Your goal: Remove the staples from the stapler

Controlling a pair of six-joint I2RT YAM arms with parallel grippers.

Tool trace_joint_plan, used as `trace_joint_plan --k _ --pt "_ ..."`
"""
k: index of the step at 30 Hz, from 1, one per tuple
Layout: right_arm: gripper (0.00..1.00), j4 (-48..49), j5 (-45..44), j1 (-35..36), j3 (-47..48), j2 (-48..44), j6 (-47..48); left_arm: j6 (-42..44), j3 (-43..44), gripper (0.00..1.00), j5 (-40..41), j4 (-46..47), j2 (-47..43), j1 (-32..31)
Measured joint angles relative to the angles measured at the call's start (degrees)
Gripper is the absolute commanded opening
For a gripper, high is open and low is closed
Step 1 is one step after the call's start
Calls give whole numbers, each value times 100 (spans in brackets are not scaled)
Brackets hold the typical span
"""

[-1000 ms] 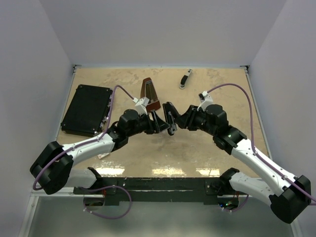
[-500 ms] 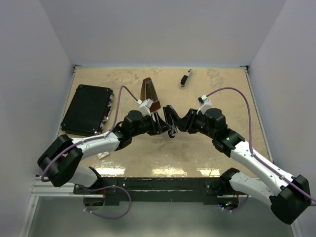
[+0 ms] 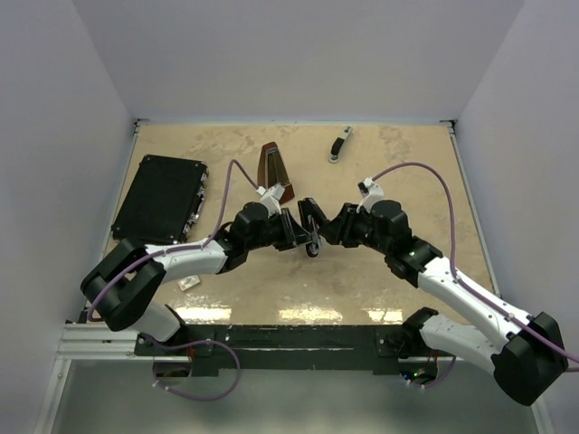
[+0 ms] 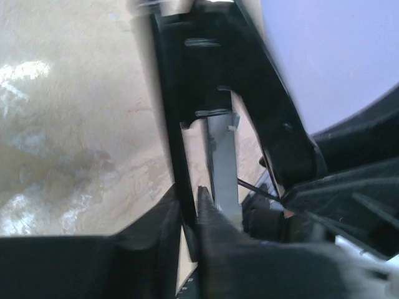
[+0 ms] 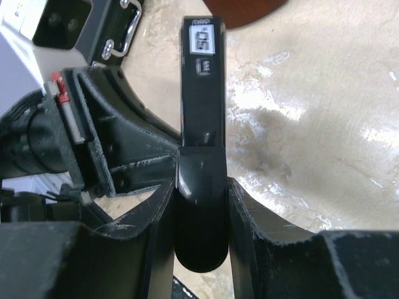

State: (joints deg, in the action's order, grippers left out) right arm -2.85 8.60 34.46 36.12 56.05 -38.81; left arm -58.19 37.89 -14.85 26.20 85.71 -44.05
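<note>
The stapler (image 3: 312, 237), slim and black, hangs just above the table's middle between both grippers. My right gripper (image 5: 201, 194) is shut on its rounded black end (image 5: 201, 218), and the body (image 5: 202, 93) runs away from the fingers with a white label at its tip. The left wrist view shows the stapler spread open: a thin black bar (image 4: 169, 124), a silver rail (image 4: 221, 162) and a thicker black arm (image 4: 268, 112). My left gripper (image 4: 187, 215) is shut on the thin bar. I cannot make out the staples in any view.
A brown metronome (image 3: 276, 172) stands just behind the grippers. A flat black case (image 3: 161, 201) lies at the left. At the back lies a small black and silver tool (image 3: 339, 145). Beside the left arm lies a small white scrap (image 3: 189, 283).
My left arm has reached in toward the right gripper and its jaws have closed from open onto the stapler's thin bar. The right gripper has kept its hold and moved slightly lower.
</note>
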Motion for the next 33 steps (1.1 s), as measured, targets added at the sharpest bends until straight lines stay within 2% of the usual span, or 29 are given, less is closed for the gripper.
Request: trace_joint_plan --k 2,3,5,7,9,15,20,23,24,26,27,29,33 --pt "10 -31 22 0 -13 20 70 -129 2 0 2 -2 63 33" --pt "22 -20 15 -2 -13 42 116 -151 9 0 -46 33 103 57" --pt "33 -52 9 0 -13 96 195 -251 -7 0 -68 101 127 52" --pt "50 -85 17 7 24 166 264 -326 -68 0 -52 192 127 52" --pt "58 -98 37 20 63 205 317 -378 -151 0 -15 247 81 52" --pt "64 264 313 48 -2 125 310 -374 -295 0 114 -63 -251 -20" --pt "64 758 520 48 -417 87 267 -378 -297 0 247 -168 -398 -28" --pt "59 870 669 48 -590 269 251 -378 -297 0 313 -186 -404 -28" --pt "48 896 704 48 -623 306 249 -378 -299 0 326 -190 -407 -28" --pt "35 933 748 48 -693 317 238 -380 -304 0 356 -192 -426 -28" --pt "24 984 769 50 -719 295 199 -374 -308 0 382 -199 -446 -28" --pt "17 1021 728 83 -728 197 118 -380 -317 0 455 -236 -505 -33" --pt "11 861 634 98 -719 -164 42 -157 -330 0 562 -520 -822 -63"
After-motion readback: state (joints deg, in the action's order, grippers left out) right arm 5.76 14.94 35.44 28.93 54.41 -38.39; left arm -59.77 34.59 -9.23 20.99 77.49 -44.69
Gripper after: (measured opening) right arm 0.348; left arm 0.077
